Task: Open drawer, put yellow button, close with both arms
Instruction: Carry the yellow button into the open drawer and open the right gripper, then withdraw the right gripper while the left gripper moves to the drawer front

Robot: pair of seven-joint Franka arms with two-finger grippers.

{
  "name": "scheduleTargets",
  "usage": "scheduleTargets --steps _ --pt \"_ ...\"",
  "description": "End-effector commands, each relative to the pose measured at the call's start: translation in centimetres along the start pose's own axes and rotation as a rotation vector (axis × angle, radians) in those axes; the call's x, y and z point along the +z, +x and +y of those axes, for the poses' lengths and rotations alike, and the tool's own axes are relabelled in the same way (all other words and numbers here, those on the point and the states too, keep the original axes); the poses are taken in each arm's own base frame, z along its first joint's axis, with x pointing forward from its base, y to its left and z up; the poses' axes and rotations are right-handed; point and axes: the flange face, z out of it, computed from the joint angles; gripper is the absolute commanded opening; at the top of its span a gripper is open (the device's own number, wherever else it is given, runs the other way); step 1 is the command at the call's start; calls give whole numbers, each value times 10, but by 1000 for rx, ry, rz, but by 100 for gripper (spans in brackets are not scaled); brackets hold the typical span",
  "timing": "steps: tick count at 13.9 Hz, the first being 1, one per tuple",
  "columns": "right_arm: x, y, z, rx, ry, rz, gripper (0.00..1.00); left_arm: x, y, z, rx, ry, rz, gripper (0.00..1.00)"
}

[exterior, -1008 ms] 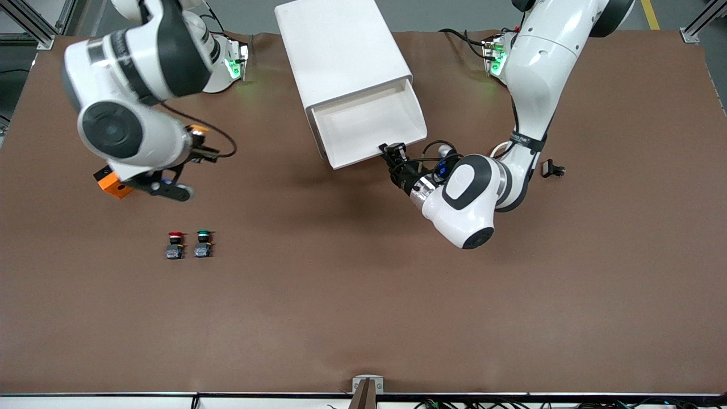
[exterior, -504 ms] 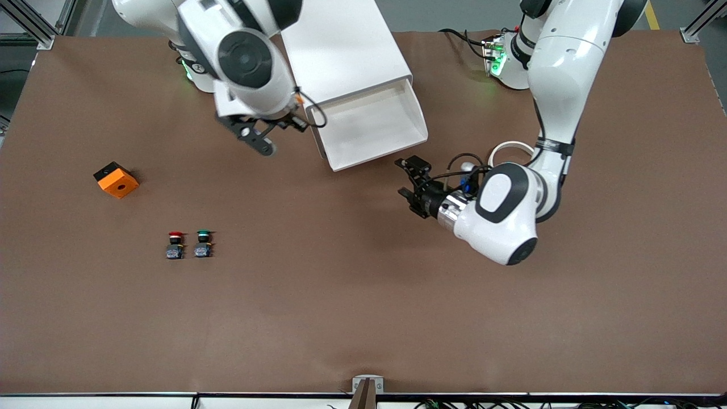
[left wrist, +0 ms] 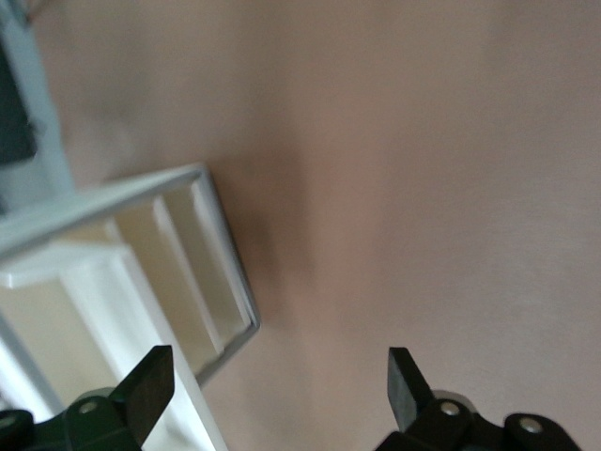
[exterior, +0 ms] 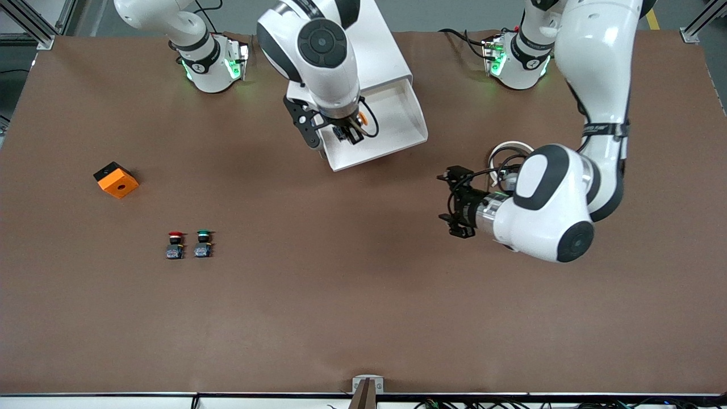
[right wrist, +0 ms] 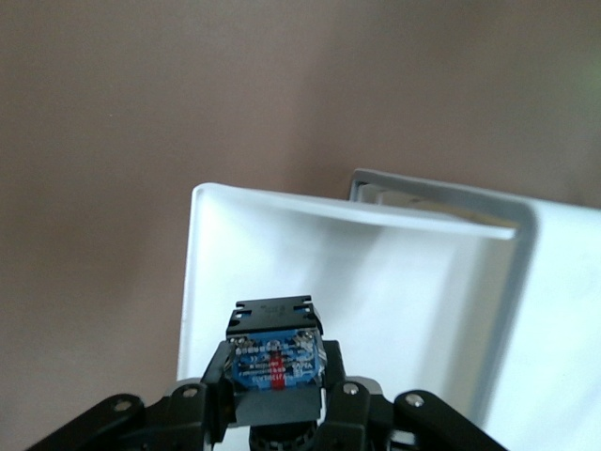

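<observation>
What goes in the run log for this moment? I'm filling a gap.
drawer: open | right gripper: shut on yellow button, over drawer | left gripper: open, empty, over table

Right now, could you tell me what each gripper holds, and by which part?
The right gripper holds the yellow button by its black body, over the drawer. The left gripper holds nothing.

The light is bright and even from above. Soft dark shadows lie on the tabletop (exterior: 363,318) in the middle of the frame. The left wrist view is blurry. White parts shine.
</observation>
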Motion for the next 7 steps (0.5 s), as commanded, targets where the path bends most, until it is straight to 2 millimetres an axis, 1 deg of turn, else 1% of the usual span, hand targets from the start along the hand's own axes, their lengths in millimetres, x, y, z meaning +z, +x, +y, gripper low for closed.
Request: scheduleTargets --steps 1,4,6,7 --pt "7 -12 -11 84 17 -37 40 -8 12 -2 241 -43 127 100" --pt "22 -20 -14 83 16 -34 40 -11 16 5 547 -73 186 100" --pt "32 -32 -11 80 5 -23 40 -11 21 6 757 -47 250 100" --pt "37 -35 -11 77 -1 -20 41 -15 20 3 841 -39 293 100"
